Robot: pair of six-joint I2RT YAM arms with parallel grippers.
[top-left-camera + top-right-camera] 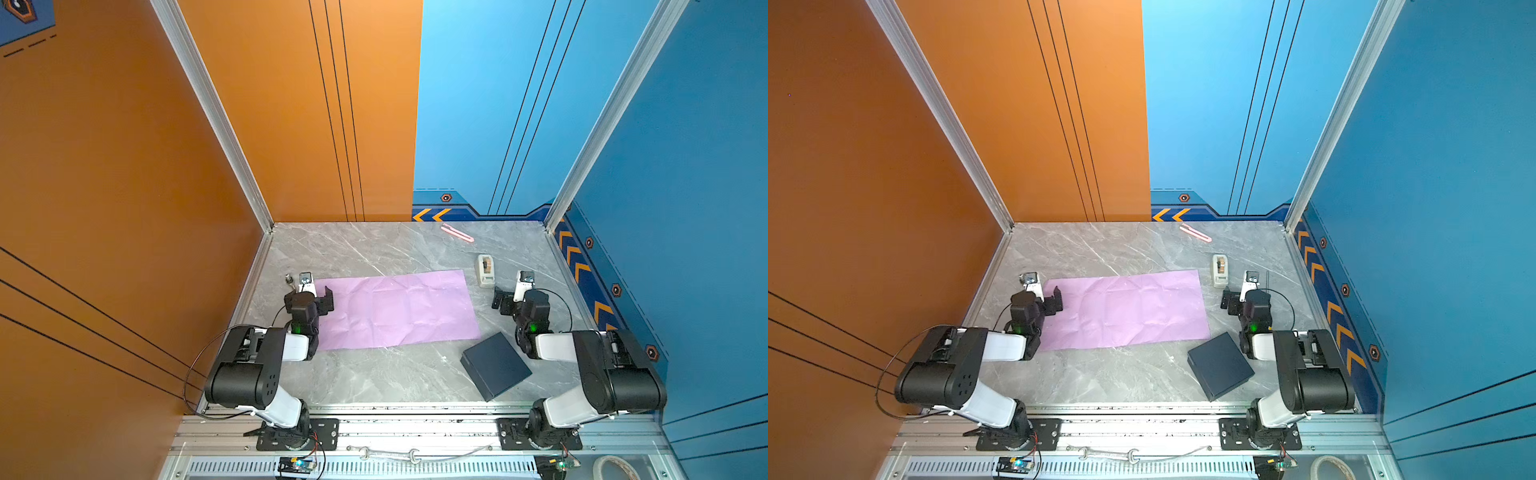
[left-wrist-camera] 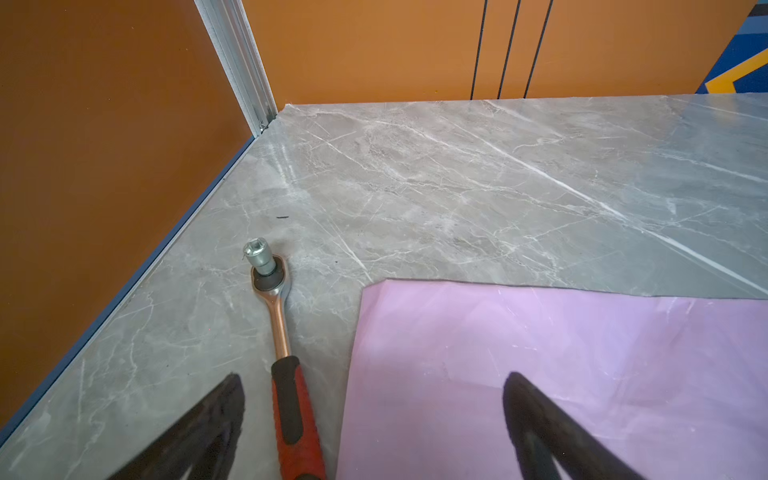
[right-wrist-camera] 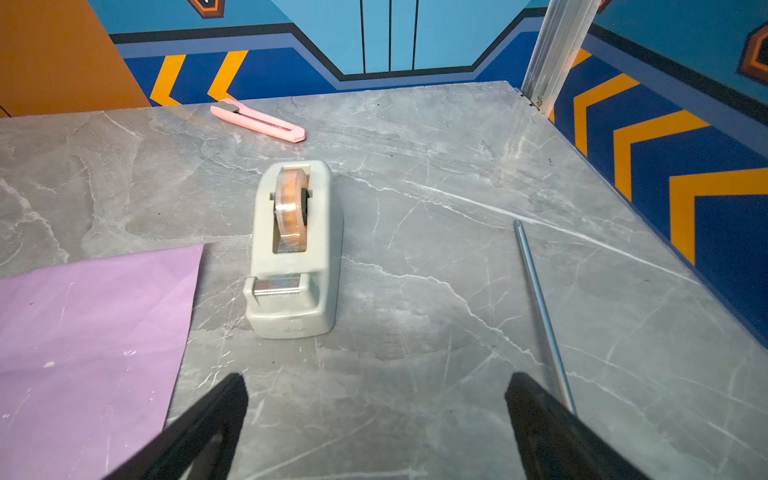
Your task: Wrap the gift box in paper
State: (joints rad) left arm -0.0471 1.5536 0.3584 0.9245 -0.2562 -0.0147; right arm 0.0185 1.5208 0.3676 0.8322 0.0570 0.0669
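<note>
The paper [image 1: 397, 309] [image 1: 1125, 309] is a large creased lilac sheet lying flat in the middle of the marble table. The gift box [image 1: 496, 365] [image 1: 1221, 365], flat, square and dark navy, lies turned at an angle near the front right, just off the paper's near right corner. My left gripper [image 1: 318, 297] [image 2: 374, 386] hovers open over the paper's left edge [image 2: 561, 374], holding nothing. To the right of the sheet, my right gripper [image 1: 509, 297] [image 3: 376, 390] stands open above bare table, with the paper's far right corner [image 3: 91, 340] beside it. The box is out of both wrist views.
A ratchet wrench [image 2: 282, 332] with a red handle lies by the paper's left edge. A beige tape dispenser [image 1: 485, 270] [image 3: 295, 249] stands beyond the right gripper, a pink cutter [image 1: 457, 232] near the back wall, a thin metal rod [image 3: 540, 307] to the right. Walls enclose three sides.
</note>
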